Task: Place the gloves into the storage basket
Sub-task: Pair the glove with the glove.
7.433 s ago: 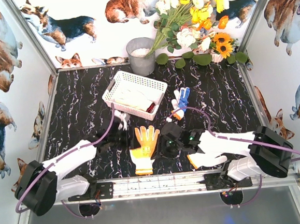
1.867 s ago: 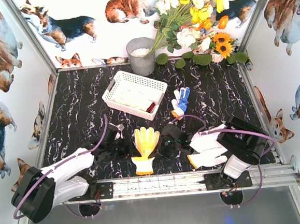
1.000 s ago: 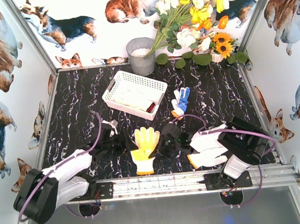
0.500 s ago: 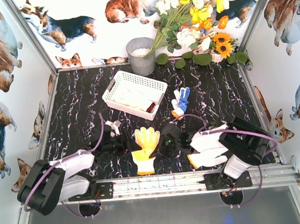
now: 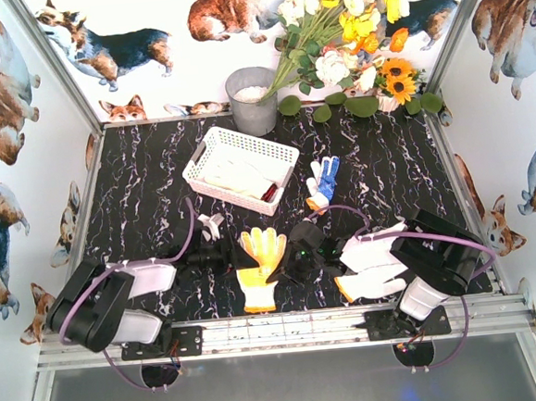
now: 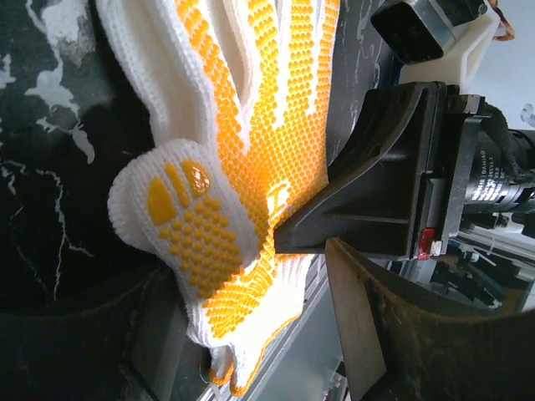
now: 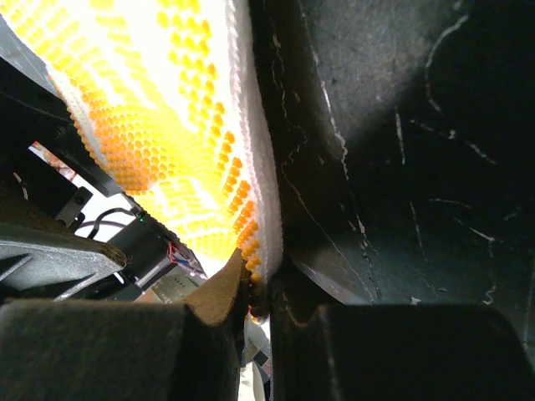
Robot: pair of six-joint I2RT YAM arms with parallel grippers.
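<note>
Basket part-filled — a yellow glove (image 5: 259, 266) is next to go

Pale gloves (image 5: 238, 177), one red-cuffed, lie in the storage basket (image 5: 254, 139) at the back of the desk (image 5: 137, 192). The yellow glove, near the front, and a blue-and-white glove (image 5: 323, 179) just right of the basket lie outside it. The right gripper (image 7: 259, 280) has its jaws pinched tight on the yellow glove's edge. The left gripper (image 5: 233, 256) has its jaws partly open astride the opposite side, clamping nothing. At least two gloves look left to stow.
</note>
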